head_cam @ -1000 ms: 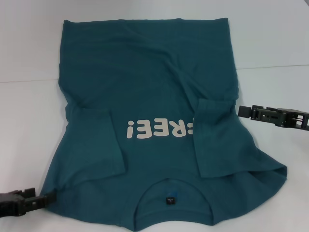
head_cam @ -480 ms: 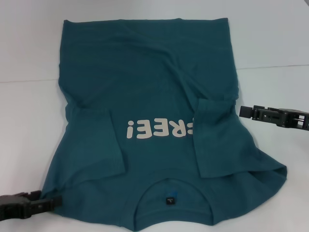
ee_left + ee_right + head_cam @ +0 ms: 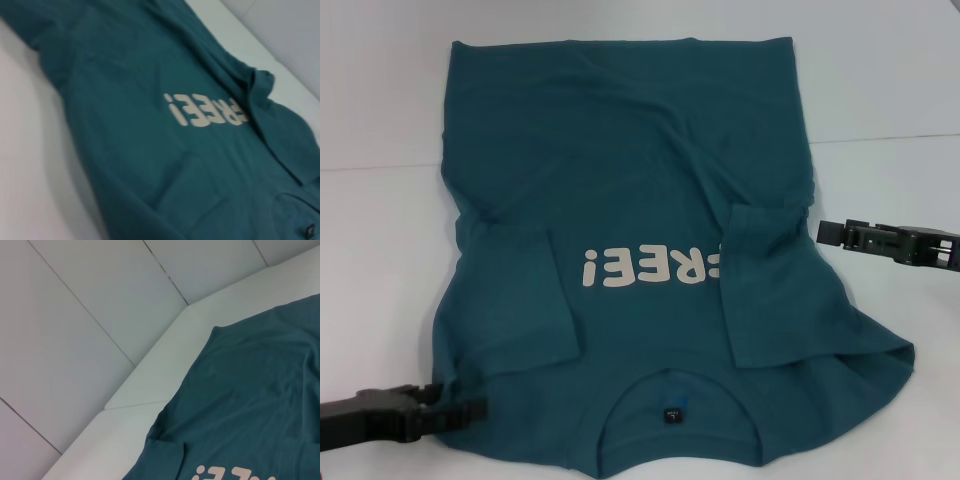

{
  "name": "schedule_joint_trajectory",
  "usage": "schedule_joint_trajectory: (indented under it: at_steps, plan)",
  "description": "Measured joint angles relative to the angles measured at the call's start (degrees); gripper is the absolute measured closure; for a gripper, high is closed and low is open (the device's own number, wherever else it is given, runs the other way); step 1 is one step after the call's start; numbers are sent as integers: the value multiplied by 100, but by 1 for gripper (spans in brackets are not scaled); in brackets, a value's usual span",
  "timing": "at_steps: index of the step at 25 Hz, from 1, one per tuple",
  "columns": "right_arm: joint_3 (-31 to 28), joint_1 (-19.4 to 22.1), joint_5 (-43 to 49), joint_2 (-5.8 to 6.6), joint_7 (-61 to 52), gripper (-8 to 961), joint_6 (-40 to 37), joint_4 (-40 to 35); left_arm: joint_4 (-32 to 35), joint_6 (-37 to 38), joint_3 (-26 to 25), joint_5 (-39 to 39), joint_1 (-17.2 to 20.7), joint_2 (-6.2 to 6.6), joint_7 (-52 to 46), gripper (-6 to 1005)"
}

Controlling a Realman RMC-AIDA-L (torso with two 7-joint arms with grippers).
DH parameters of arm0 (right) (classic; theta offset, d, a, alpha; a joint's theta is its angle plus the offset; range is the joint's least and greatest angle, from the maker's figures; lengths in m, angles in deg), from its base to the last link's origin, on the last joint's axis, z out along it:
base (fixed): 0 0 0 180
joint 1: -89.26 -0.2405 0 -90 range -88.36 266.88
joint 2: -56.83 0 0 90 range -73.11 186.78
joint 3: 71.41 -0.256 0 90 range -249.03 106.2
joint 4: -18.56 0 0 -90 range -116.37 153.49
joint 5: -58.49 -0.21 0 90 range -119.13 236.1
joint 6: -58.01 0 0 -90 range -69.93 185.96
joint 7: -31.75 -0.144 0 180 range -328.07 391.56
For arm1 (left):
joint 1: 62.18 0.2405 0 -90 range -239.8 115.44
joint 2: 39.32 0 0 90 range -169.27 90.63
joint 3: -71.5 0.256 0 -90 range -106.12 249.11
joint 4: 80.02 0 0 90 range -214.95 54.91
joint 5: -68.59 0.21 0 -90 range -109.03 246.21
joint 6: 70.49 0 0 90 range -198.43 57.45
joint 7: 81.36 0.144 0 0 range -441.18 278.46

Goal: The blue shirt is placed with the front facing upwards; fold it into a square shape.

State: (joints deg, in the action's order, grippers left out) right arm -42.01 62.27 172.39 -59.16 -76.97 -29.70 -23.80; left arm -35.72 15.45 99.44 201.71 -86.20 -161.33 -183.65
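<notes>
On the worktop, the blue shirt has both sleeves folded inward, body unfolded; left gripper at its near-left corner and right gripper beside its right edge, finger states unclear.

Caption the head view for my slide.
Left gripper at the shirt's near shoulder; right gripper beside its folded sleeve.
</notes>
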Motion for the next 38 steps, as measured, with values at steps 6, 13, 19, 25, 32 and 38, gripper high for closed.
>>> schedule_joint_trajectory:
  at_steps: [6,13,19,25,32,38]
  plan:
    - [-40,1,0,0,13,10,-11,0,-40,36,16,-3,-155,-49,22,113]
    - [-52,2,0,0,22,10,17,0,-68,-49,10,21,-134,-21,3,114]
    - [-59,-5,0,-8,21,10,25,0,37,-68,-36,33,52,24,-57,114]
    - [-59,-21,0,-5,6,9,18,0,128,-31,-44,44,167,37,-115,114]
    - [-58,-25,0,8,3,8,1,0,95,-26,1,124,110,36,-154,114]
    - [-75,-6,0,9,1,9,-15,-8,27,16,189,85,-60,-7,-144,114]
